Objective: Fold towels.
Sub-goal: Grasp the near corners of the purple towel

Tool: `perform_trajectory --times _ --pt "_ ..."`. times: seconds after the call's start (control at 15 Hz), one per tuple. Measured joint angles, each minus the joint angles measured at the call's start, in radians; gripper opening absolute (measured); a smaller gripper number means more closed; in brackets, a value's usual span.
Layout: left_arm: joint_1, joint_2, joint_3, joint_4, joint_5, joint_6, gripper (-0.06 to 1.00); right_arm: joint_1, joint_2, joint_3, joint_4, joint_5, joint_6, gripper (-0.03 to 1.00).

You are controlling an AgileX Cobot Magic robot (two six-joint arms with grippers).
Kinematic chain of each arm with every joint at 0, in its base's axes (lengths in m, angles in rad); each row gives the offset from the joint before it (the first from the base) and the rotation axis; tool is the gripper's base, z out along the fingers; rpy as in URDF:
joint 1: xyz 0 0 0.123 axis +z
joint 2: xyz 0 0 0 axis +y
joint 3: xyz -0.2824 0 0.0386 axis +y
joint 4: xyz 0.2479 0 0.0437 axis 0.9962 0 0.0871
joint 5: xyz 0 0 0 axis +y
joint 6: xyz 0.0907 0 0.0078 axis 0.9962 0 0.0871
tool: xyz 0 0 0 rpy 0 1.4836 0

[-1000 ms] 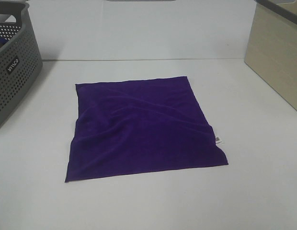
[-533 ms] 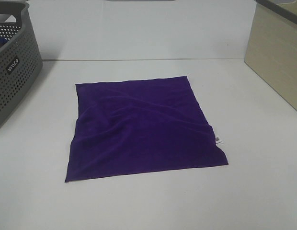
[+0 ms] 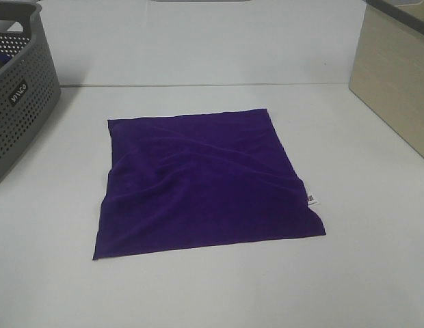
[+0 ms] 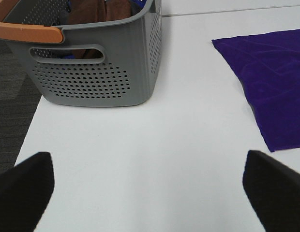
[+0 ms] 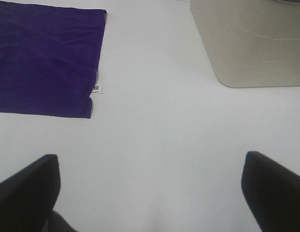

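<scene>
The purple towel (image 3: 208,181) lay flat on the white table (image 3: 376,273), between the two arms. The left gripper (image 4: 150,191) and right gripper (image 5: 150,193) were both spread wide and empty. One sat off each side of it, and neither looked nearer.

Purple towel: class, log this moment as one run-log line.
towel: flat, unfolded | left gripper: open, empty, off towel | right gripper: open, empty, off towel | fold: not started

Left pincer (image 4: 150,186) spread wide, empty; right pincer (image 5: 150,186) same.
</scene>
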Motion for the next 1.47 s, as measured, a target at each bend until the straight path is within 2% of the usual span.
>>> perform_trajectory --times 1.47 --pt "0.0 0.0 0.0 0.0 0.0 0.0 0.99 0.0 0.006 -0.003 0.006 0.001 0.0 0.99"
